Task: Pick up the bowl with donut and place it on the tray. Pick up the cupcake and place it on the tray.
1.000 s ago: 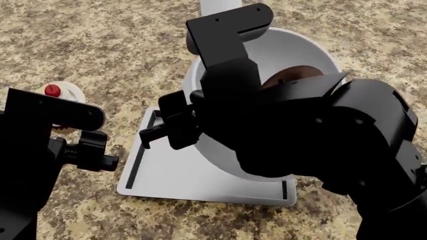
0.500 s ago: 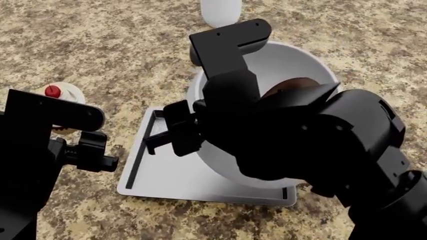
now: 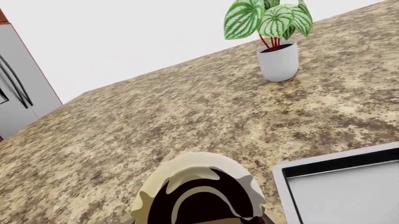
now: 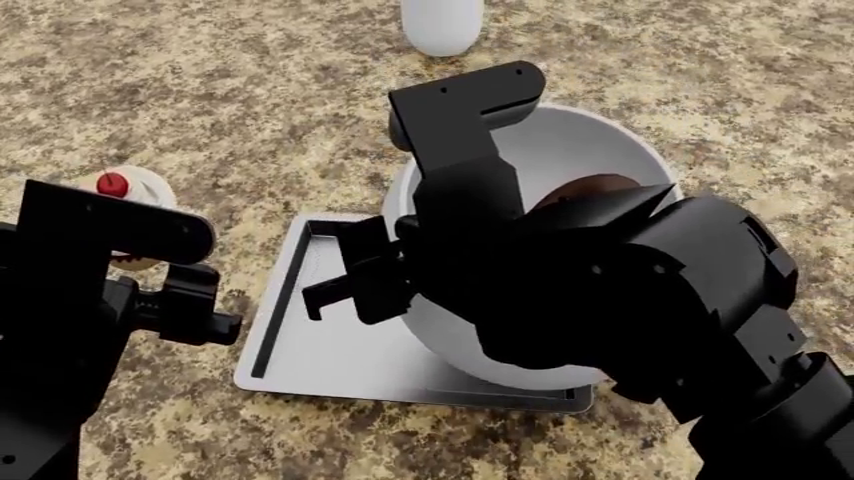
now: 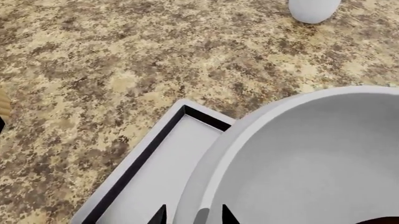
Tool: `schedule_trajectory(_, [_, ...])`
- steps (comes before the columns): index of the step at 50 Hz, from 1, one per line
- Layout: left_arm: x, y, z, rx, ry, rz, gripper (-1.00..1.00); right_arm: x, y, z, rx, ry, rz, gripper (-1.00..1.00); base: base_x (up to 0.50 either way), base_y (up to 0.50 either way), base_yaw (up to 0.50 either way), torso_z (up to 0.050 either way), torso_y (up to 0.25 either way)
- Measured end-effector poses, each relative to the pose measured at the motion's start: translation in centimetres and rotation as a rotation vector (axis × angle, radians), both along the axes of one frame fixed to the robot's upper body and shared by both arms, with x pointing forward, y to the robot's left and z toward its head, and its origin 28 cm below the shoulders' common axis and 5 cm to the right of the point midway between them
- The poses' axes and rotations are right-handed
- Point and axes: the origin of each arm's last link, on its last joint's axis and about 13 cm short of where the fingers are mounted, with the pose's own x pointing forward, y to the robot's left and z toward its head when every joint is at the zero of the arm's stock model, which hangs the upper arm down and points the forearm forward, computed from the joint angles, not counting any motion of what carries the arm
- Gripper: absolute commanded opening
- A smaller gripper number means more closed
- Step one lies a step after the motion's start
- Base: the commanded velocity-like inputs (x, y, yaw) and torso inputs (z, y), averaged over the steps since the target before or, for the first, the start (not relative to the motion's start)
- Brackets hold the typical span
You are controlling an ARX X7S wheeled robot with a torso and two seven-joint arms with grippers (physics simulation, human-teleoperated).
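Head view: my right tool (image 4: 350,285) grips rim of glossy white bowl (image 4: 587,160), bowl over flat grey tray (image 4: 334,350); donut (image 4: 594,187) peeks inside. Right wrist view alone shows fingertips (image 5: 160,216) straddling rim. Left wrist view alone shows striped-leaf plant (image 3: 268,18) in white pot. Cupcake (image 4: 127,187) is held in left tool (image 4: 200,310).
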Motion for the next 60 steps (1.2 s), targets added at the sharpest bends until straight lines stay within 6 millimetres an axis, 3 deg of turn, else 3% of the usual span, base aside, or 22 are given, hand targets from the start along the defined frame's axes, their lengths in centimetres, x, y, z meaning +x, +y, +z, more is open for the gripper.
schedule_trajectory(14, [0.1, 0.0, 0.0, -0.003, 0.001, -0.002, -1.00, 0.3, 0.1, -0.3, -0.009, 0.009, -0.001, -1.00, 0.00, 0.00, 0.00, 0.001, 0.001])
schedule_trajectory(15, [0.1, 0.0, 0.0, -0.003, 0.002, -0.002, -1.00, 0.3, 0.1, -0.3, -0.010, 0.010, -0.001, 1.00, 0.00, 0.00, 0.00, 0.000, 0.000])
schedule_trajectory(39, [0.1, 0.2, -0.4, -0.008, 0.011, -0.012, -1.00, 0.2, 0.0, 0.5, -0.043, -0.026, -0.021, 1.00, 0.00, 0.00, 0.00, 0.000, 0.000])
schedule_trajectory(53, [0.2, 0.3, -0.8, -0.014, 0.017, -0.018, -1.00, -1.9, -0.2, 2.8, -0.038, -0.093, -0.016, 1.00, 0.00, 0.00, 0.00, 0.000, 0.000])
schedule_trajectory(60, [0.4, 0.3, -1.2, -0.020, 0.023, -0.023, -1.00, -4.1, -0.7, 4.7, -0.034, -0.177, -0.032, 1.00, 0.00, 0.00, 0.00, 0.000, 0.001])
